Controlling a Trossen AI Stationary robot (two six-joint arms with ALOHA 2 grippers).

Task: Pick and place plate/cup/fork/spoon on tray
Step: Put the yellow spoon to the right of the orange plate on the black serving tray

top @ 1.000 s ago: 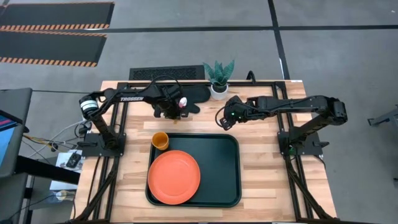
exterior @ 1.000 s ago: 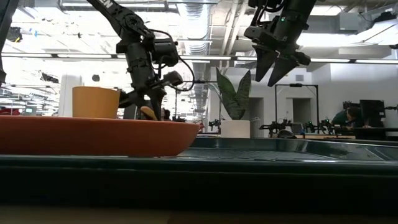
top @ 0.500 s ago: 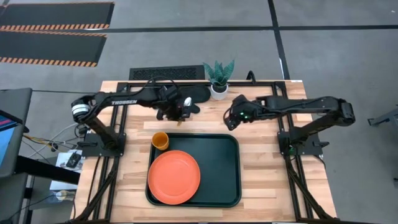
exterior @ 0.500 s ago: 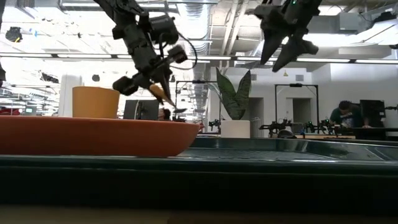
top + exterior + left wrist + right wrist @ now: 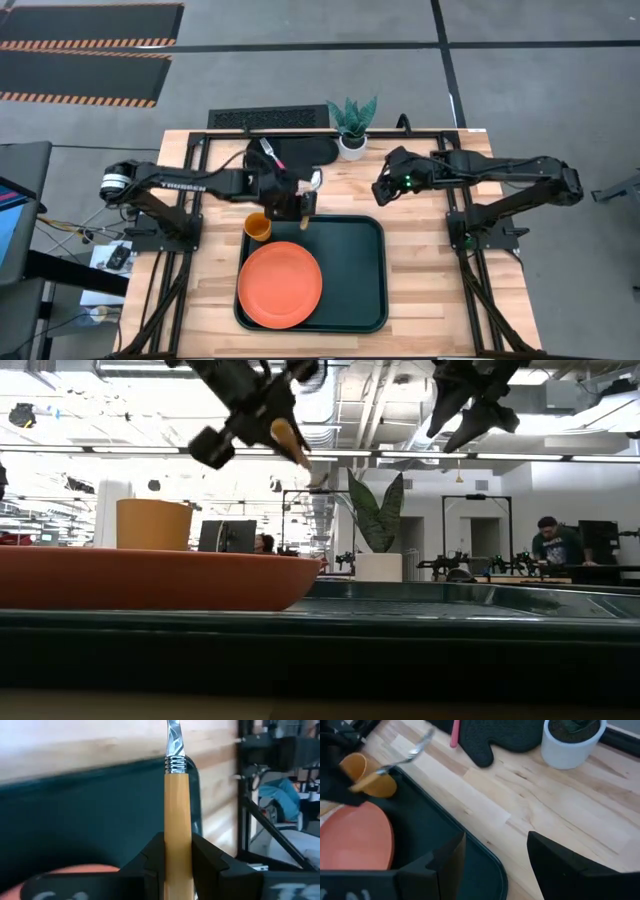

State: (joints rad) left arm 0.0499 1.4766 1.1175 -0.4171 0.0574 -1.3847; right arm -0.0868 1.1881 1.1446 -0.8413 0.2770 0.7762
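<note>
Left pincer clamping spoon, above tray

1. Spoon bowl cut off by the left wrist view's edge.
2. Fork tines in view on the oven mitt.
3. Plate in full view on the tray.
</note>
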